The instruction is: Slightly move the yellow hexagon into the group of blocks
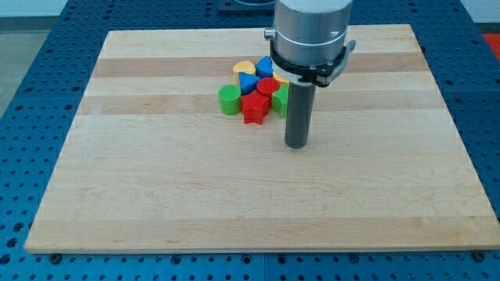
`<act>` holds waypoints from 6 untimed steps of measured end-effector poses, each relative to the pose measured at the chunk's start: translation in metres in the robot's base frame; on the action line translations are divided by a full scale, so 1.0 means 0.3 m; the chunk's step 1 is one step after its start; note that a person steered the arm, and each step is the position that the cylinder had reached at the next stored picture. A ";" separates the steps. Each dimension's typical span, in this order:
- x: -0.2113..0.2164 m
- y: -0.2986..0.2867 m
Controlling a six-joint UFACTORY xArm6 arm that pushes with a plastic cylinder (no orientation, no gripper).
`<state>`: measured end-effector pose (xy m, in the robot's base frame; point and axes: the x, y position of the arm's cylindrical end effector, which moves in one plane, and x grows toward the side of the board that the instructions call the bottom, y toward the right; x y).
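Note:
A tight group of blocks lies on the wooden board [156, 172] just above its middle. A sliver of yellow [279, 77] at the group's right, mostly hidden behind the arm, may be the yellow hexagon; its shape cannot be made out. Around it are a red cylinder [267, 87], a red star [254, 108], a green cylinder [230, 100], a green block [280, 100], a yellow heart [244, 69] and two blue blocks [264, 65] [247, 81]. My tip [296, 145] rests on the board just below and right of the group, next to the green block.
The arm's wide grey body [311, 31] hangs over the group's upper right and hides what is behind it. Blue perforated table [31, 62] surrounds the board on all sides.

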<state>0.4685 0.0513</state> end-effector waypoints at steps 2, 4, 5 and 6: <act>-0.068 0.052; -0.185 0.169; -0.217 0.218; -0.374 0.131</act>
